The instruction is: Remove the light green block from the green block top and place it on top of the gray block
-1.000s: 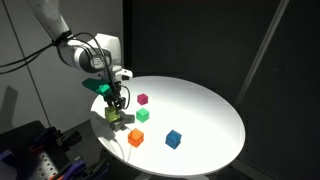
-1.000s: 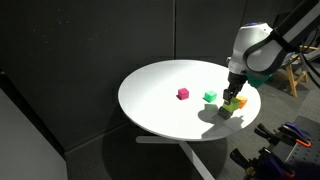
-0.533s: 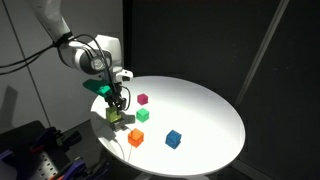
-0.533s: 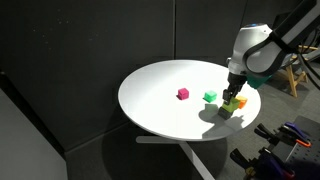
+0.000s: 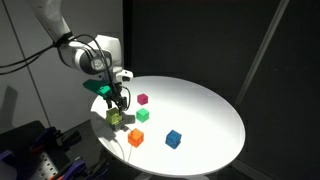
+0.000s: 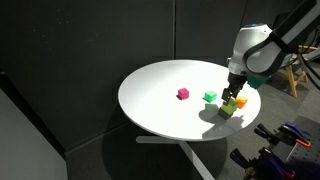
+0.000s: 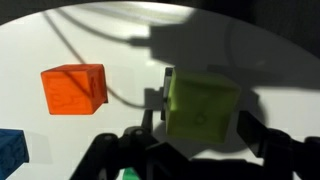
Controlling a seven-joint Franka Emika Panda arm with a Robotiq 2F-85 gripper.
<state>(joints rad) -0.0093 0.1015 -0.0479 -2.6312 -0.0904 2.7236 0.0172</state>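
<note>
Dark room with black backdrop and a round white desk. The claw is opening, letting go of the light green block; in the wrist view a finger is on each side of it. That block is not on the green block. It is just beside it, toward the desk rim, directly over the gray block; can't tell whether the two touch. It's a cube, so no real long axis: top face up, flat, side faces square to the fingers, edges slightly skewed in the wrist view. The orange block is near the green block, also rim-side. The pink block is just beside the green block on the far side. The blue block is farther from it, toward the front rim.
</note>
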